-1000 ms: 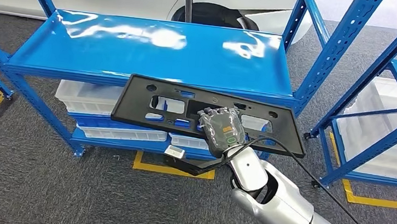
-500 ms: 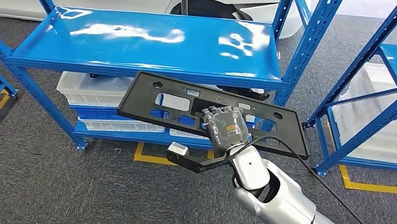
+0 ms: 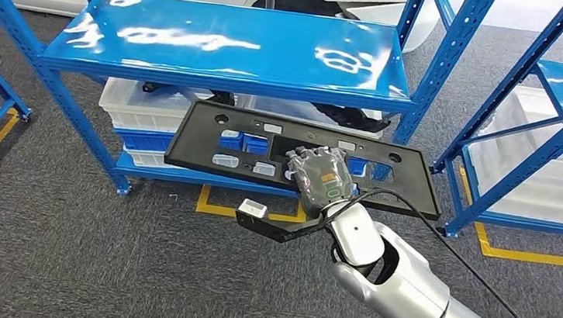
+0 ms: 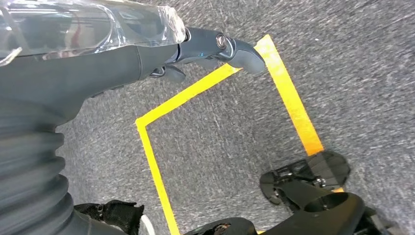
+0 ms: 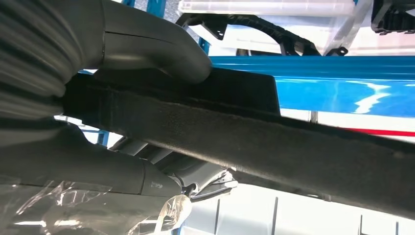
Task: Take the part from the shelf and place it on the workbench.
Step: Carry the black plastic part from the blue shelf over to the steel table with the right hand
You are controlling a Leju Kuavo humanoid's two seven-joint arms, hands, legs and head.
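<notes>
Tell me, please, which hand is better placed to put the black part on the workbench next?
The right hand, I would judge: it already grips the black part, off the blue shelf. The left hand hangs over the floor and holds nothing.

You face a blue steel shelf rack standing on grey carpet. Its lower shelf carries white plastic bins at left. Yellow tape lines mark the carpet just near of it.

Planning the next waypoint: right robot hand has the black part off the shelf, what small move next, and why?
Probably carry it clear and turn toward the workbench: the right robot hand grips the black part in the air in front of the blue shelf, with no workbench in sight.
</notes>
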